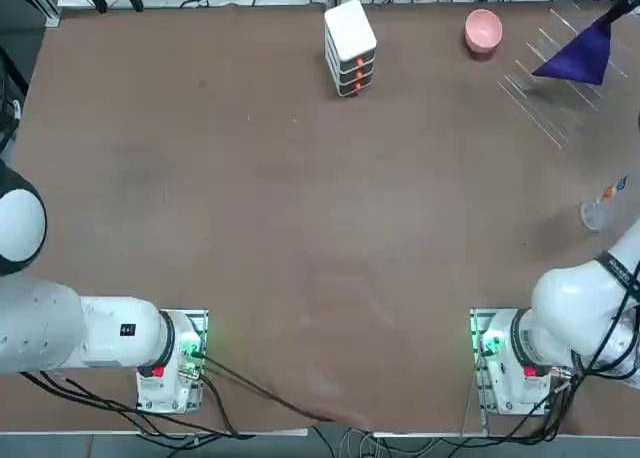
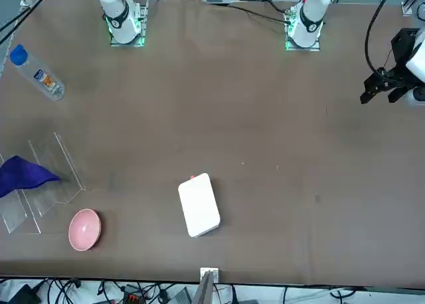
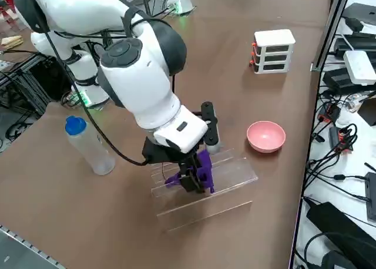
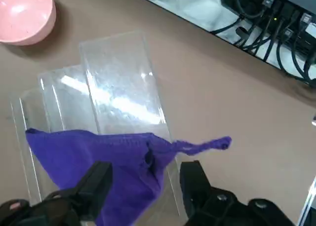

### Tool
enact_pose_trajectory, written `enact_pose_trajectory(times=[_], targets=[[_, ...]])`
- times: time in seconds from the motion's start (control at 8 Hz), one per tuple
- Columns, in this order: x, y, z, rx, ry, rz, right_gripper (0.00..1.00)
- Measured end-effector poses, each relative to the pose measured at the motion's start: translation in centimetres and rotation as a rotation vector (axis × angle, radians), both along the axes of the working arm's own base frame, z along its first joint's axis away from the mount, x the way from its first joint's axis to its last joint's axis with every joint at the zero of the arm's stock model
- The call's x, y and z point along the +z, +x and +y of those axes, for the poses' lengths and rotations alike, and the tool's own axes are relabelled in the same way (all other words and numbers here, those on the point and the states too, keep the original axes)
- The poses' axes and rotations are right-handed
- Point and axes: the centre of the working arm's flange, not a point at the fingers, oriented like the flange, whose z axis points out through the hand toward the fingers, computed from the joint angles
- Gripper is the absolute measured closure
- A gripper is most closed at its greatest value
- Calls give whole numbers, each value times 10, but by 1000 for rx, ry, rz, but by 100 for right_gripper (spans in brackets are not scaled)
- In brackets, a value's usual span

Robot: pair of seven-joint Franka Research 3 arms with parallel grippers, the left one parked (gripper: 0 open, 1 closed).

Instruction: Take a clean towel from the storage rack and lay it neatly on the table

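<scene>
The right claw (image 4: 145,179) has its 2 fingers apart around the purple towel (image 4: 98,154) draped on the clear rack (image 4: 121,95), not gripping yet, so lifting and laying it on the brown surface (image 1: 300,208) is left.

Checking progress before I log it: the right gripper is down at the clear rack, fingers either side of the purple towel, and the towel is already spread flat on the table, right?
Not spread flat. In the right wrist view the towel hangs bunched on the storage rack, between the right gripper's fingers. The rest stands.
</scene>
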Motion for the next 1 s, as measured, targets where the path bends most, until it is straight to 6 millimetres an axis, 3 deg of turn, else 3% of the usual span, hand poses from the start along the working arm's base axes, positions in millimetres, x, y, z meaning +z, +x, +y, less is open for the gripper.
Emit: enact_pose_trajectory(times=[0.62, 0.75, 0.88, 1.0], targets=[[-14, 6, -3, 11, -22, -35, 30], [-17, 7, -3, 11, -22, -36, 44], [-18, 7, -3, 10, -18, -37, 47], [-18, 7, -2, 7, -13, -41, 66]])
